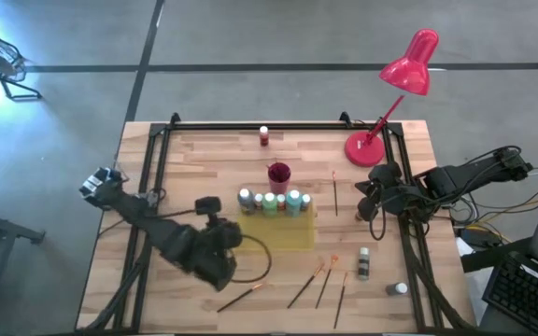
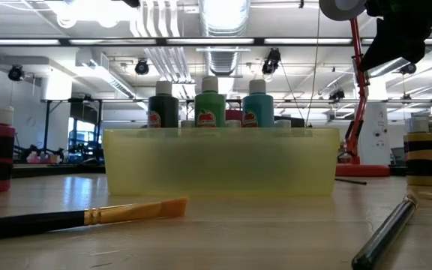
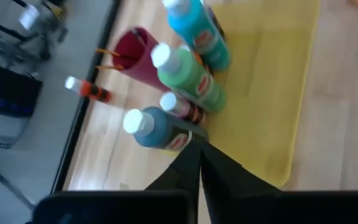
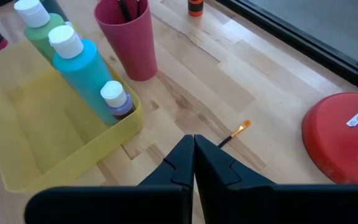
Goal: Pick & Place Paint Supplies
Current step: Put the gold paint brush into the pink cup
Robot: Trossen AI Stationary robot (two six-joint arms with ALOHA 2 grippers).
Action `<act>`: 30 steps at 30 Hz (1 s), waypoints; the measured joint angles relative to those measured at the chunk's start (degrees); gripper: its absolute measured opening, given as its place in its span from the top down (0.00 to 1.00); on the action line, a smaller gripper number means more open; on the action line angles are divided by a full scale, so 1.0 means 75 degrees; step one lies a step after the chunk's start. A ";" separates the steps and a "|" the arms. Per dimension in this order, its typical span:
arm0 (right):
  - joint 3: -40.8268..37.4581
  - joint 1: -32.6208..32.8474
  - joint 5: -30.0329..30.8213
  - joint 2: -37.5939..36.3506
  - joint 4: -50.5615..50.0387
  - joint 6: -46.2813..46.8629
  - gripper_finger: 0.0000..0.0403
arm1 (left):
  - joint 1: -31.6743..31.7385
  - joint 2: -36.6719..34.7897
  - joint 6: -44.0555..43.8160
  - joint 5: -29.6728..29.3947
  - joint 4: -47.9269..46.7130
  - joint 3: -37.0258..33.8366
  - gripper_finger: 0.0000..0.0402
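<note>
Paint bottles stand in a row along the far side of the yellow tray. Brushes lie on the table near the tray. My left gripper is pinched shut left of the tray, holding nothing. My right gripper is shut and empty beside the tray.

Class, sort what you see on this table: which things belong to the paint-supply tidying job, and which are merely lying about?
Job:
paint bottles in the tray
loose bottle
red bottle
brushes
yellow tray

Lying about:
red desk lamp
magenta cup
</note>
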 joint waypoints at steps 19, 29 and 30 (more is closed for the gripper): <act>0.0000 -0.0003 -0.0001 0.0000 0.0006 0.0001 0.98 | -0.1913 -0.3546 -0.0742 -0.2527 0.3358 -0.3675 0.99; 0.0000 -0.0003 -0.0001 0.0000 0.0006 0.0000 0.98 | -0.2010 -0.5939 0.1854 -0.2471 0.7880 -0.6749 0.99; 0.0000 0.0000 -0.0001 0.0000 0.0006 -0.0001 0.98 | -0.2013 -0.6120 0.2070 -0.2348 0.8244 -0.6979 0.99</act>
